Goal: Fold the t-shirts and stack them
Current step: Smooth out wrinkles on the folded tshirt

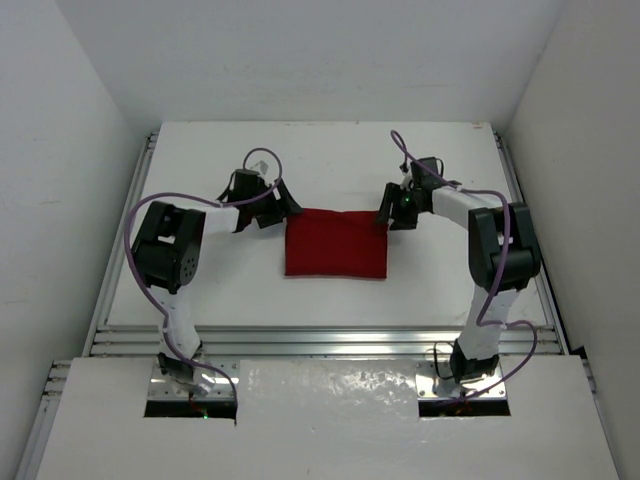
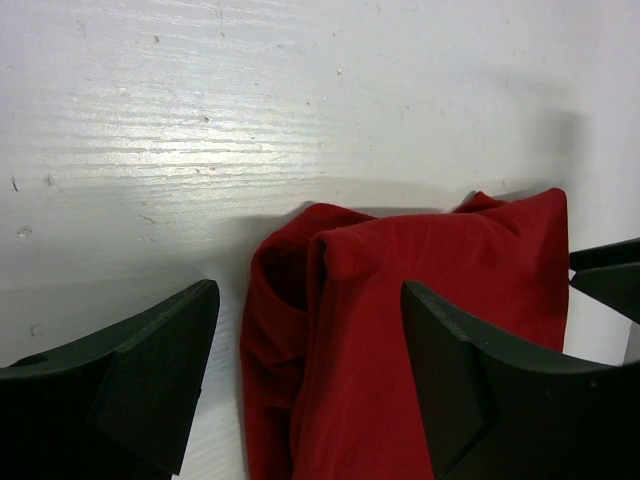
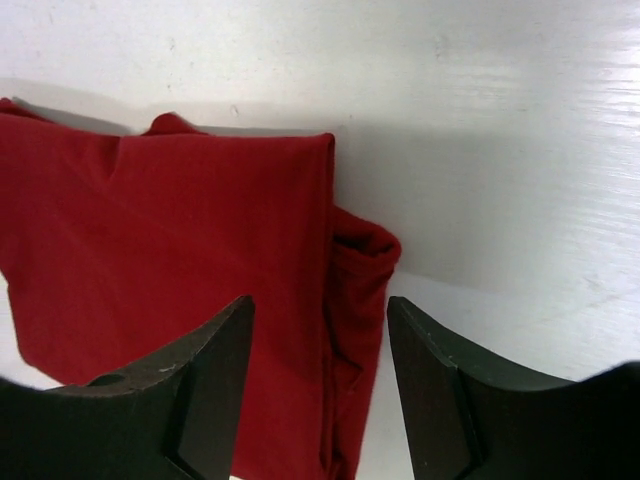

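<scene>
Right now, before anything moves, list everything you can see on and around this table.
t-shirt: one, dark red, folded into a rectangle, middle of the table.
table: one, white, under both arms.
walls: white, left, right and behind.
cables: two, purple, one looping along each arm.
arms: two, black and white, bases at the near edge.
left hand: one, black, open, at the t-shirt's far left corner.
right hand: one, black, open, at its far right corner.

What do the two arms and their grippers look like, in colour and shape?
Both the left arm and right arm have white links and bulky black joint housings. A thin purple cable loops along each. The left gripper and right gripper have matte black, wedge-shaped fingers.
</scene>
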`<state>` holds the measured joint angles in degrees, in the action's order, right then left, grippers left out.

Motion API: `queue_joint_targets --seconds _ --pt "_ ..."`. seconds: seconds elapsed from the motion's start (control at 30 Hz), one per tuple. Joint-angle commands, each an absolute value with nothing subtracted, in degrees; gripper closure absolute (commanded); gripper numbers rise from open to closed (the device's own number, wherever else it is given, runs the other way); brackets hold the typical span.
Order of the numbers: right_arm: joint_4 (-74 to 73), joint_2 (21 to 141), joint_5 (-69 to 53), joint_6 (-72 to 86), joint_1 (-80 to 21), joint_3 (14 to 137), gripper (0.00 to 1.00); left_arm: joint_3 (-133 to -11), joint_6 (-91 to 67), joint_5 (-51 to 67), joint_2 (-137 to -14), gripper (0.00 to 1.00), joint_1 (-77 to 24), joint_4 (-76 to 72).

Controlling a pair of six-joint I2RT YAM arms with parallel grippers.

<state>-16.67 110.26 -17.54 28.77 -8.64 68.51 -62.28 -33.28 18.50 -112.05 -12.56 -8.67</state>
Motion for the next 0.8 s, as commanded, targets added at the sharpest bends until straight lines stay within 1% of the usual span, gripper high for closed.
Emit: queue_joint_targets --seconds 0.0,0.03,0.1,0.13,0.23,0.27,0.3,0.33,0.37,0.4,0.43,0.47,0.5,0.53,0.57,0.6,0.63,0.67,0.7,0.73,0.77 --pt "-15.03 112.67 -20.91 29.88 -8.7 71.45 0.44 -63.28 -32.7 18.46 -110.3 0.29 -11.78 -8.44" --pt "-15.12 113.72 -20.31 29.8 -8.88 71.8 0.47 -63.54 -32.61 19.07 -110.91 0.31 -11.78 -8.35" --pt "-14.42 114.43 -20.13 29.45 -9.05 72.25 0.47 -64.07 -32.61 18.99 -111.18 0.33 -11.78 -7.65" --pt "-14.59 114.69 -20.21 28.92 -9.05 73.38 0.45 -63.81 -32.69 18.72 -110.92 0.32 -11.78 -7.82" --pt "-15.73 114.09 -22.05 27.25 -8.96 74.88 0.38 -62.67 -32.43 15.83 -107.94 0.25 -11.17 -7.82" --pt "-17.73 112.86 -19.54 26.9 -8.96 75.75 0.34 -63.28 -32.52 13.04 -105.93 0.2 -10.81 -4.78" --pt "-19.67 111.89 -17.77 26.02 -8.96 76.89 0.26 -63.54 -32.43 10.83 -104.43 0.17 -10.38 -2.83" --pt "-22.12 110.58 -16.27 25.67 -8.88 78.21 0.12 -63.54 -33.04 4.37 -100.41 0.01 -10.2 2.06" --pt "-23.71 108.83 -14.43 25.49 -8.88 78.83 0.05 -63.54 -33.66 0.83 -98.02 0.0 -10.11 4.98" --pt "-24.86 104.37 -11.19 25.05 -8.96 79.36 0.01 -63.63 -34.62 -3.91 -95.13 0.0 -10.11 7.88" --pt "-25.31 101.63 -10.81 24.79 -8.96 78.76 0.01 -63.63 -38.02 -11.61 -89.27 0.0 -10.11 14.7" --pt "-25.83 98.73 -9.16 24.79 -9.4 78.23 0.01 -63.28 -39.27 -13.95 -86.08 0.0 -10.11 17.64" --pt "-26.88 93.05 -8.1 24.09 -9.67 77.87 0.01 -62.76 -39.98 -15.28 -82.48 0.0 -10.19 19.75" --pt "-29.07 90.03 -7.39 23.73 -10.54 76.57 0.01 -62.23 -40.77 -16.16 -75.22 0.0 -10.54 22.99" --pt "-30.05 86.78 -6.51 23.47 -11.16 75.16 0.01 -61.1 -40.26 -15.82 -71.67 0.0 -10.72 24.16" --pt "-30.49 83.18 -2.5 22.86 -11.86 73.06 0.01 -61.0 -39.38 -15.39 -68.24 0.0 -10.81 25.56" --pt "-30.76 75.05 -0.72 22.68 -12.74 67.21 0.01 -61.08 -38.07 -15.12 -62.2 0.0 -10.81 27.32" --pt "-32.33 70.88 0.17 22.5 -13.88 64.45 0.01 -62.13 -34.66 -15.73 -59.53 0.0 -10.81 31.25" --pt "-34.0 67.01 2.44 23.72 -14.15 62.07 0.01 -62.49 -32.54 -16.34 -56.98 0.0 -10.81 32.77" --pt "-38.19 60.01 6.55 24.34 -14.24 58.74 0.01 -62.66 -27.73 -18.0 -52.34 0.0 -10.81 34.96" --pt "-39.8 56.72 7.9 24.43 -14.33 57.06 0.01 -62.14 -25.25 -19.15 -50.29 0.0 -10.81 35.5"
